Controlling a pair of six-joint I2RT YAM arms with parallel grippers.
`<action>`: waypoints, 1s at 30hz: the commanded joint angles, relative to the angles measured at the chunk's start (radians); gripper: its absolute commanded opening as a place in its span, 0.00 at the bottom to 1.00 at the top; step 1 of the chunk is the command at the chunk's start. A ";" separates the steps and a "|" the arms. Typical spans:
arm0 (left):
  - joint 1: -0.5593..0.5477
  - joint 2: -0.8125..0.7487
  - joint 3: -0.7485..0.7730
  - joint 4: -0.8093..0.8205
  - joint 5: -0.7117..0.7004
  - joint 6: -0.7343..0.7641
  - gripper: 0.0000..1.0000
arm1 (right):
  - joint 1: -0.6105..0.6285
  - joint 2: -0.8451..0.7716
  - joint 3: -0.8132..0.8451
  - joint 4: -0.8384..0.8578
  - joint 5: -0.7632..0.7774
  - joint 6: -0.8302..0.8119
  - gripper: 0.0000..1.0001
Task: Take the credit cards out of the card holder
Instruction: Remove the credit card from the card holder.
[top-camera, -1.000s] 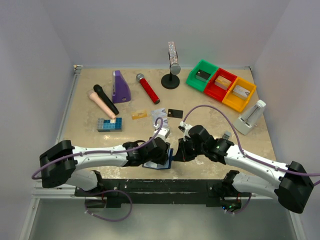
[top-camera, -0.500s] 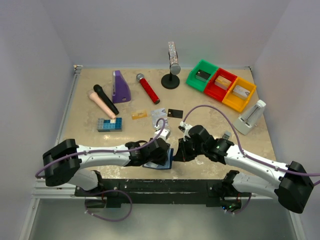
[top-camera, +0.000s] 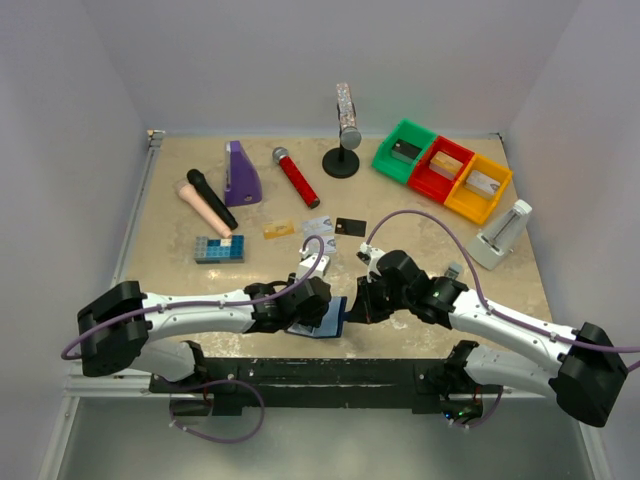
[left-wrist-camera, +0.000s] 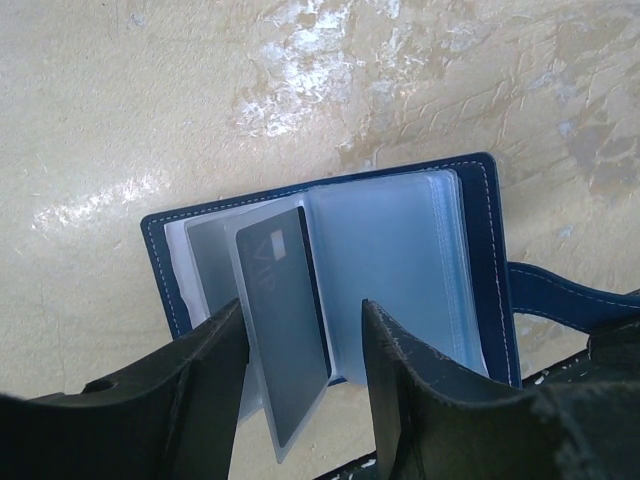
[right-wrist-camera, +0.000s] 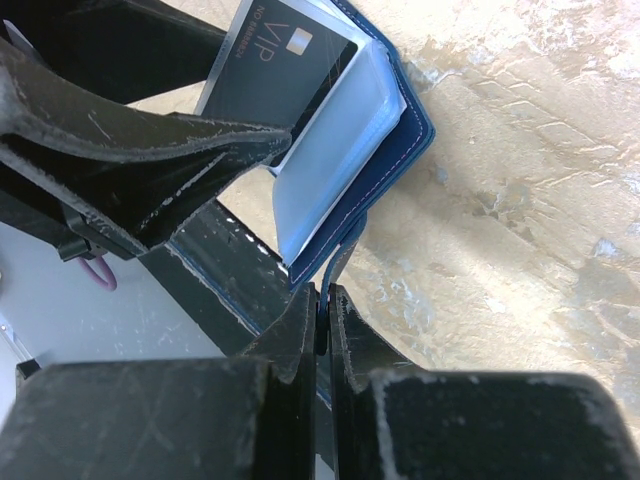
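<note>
- My left tool (left-wrist-camera: 303, 310) hangs over the open card holder (left-wrist-camera: 480, 250). Its jaws are parted about halfway, with one finger on each side of a black card (left-wrist-camera: 285, 340) that stands up out of the clear sleeves. A gap shows between the card and one finger, so nothing is clamped.
- My right tool (right-wrist-camera: 325, 297) is closed tight on the holder's snap tab (right-wrist-camera: 343, 250), with the blue strap running straight in between its fingers.
- The card holder lies spread open on the counter (top-camera: 170, 270) close to its near edge, between my two arms. Its navy cover is down and its pale blue-grey pockets face up.
- The black card bears "VIP" lettering and a small pale square near one corner. A grey card (left-wrist-camera: 205, 265) sits in the sleeve just behind it.
- Farther out on the counter, well apart from the holder, three credit cards lie flat in a row: an orange-gold card (top-camera: 278, 229), a pale card (top-camera: 317, 226) and a second black card (top-camera: 350, 226).
- To the left of that row sits a studded blue block (top-camera: 219, 249).
- At the far right, a green bin (top-camera: 405, 150), a red bin (top-camera: 441, 168) and an orange bin (top-camera: 478, 187) stand side by side.
</note>
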 joint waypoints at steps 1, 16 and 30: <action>-0.004 -0.012 0.016 -0.006 -0.030 -0.003 0.52 | 0.006 -0.026 0.001 0.009 0.003 -0.003 0.00; -0.003 -0.035 -0.003 -0.060 -0.080 -0.029 0.36 | 0.005 -0.118 0.007 -0.138 0.121 -0.011 0.43; 0.023 -0.337 -0.131 0.044 -0.068 -0.032 0.41 | 0.005 -0.204 0.074 -0.059 0.034 -0.023 0.36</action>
